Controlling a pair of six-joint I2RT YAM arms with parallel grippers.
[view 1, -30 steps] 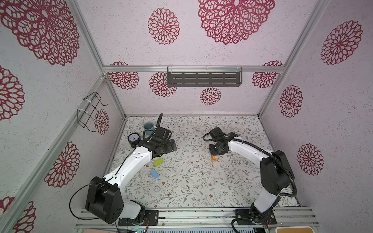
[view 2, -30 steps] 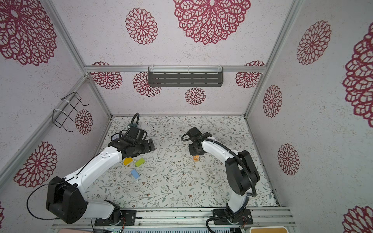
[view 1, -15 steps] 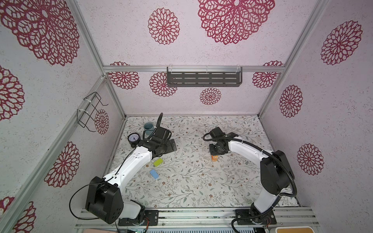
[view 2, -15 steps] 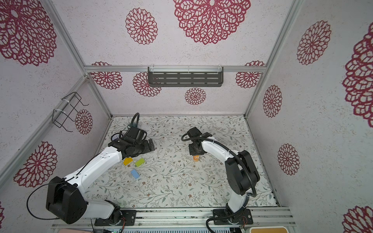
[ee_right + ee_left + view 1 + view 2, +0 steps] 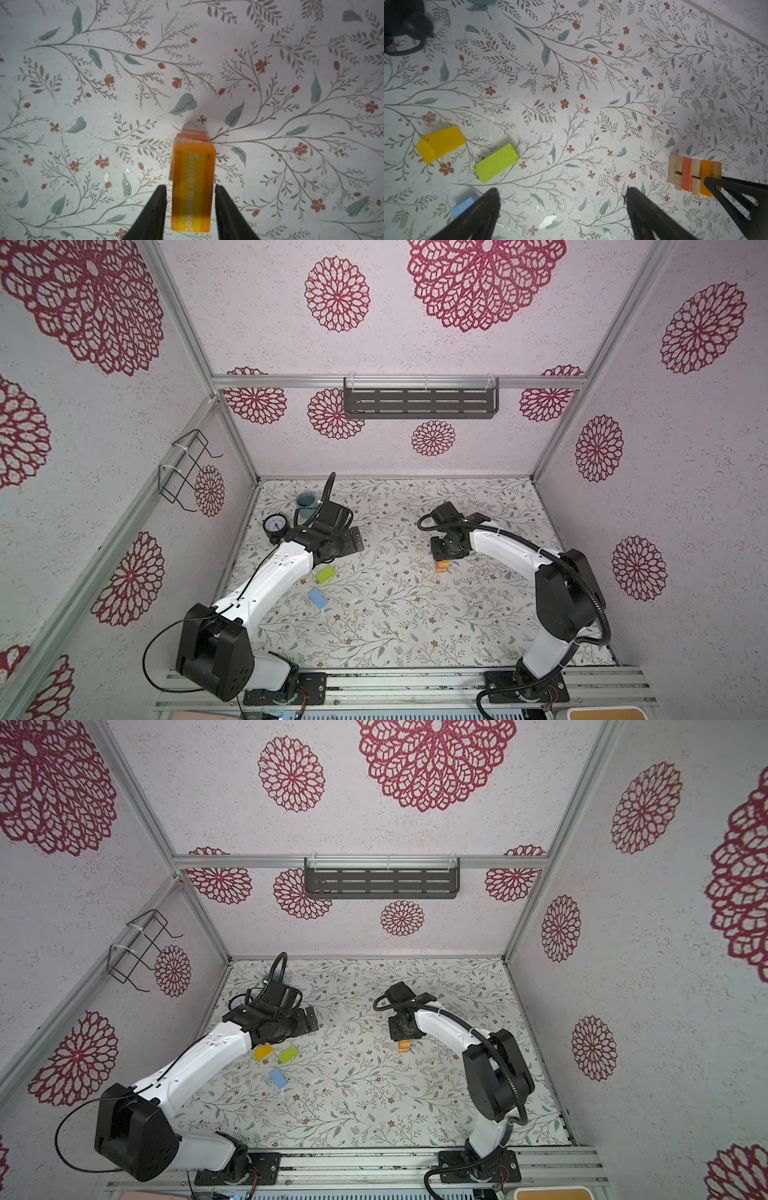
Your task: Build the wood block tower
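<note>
Right gripper [image 5: 190, 188]: jaws released, straddling the orange block [image 5: 193, 166] on top (a slim gap shows at each finger).
Tower [image 5: 442, 566]: stands mid-right on the floral mat [image 5: 395, 614], under the right fingertips.
Block axis: long axis parallel to the fingers, printed face up.
Left gripper [image 5: 562, 195]: spread wide, empty; light blue block [image 5: 464, 204] just beside one finger.

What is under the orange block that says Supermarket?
Under the orange block you can see plain wood, then a red block, then more wood. From above, the orange block covers most of each, so their full shapes are hidden.
</note>
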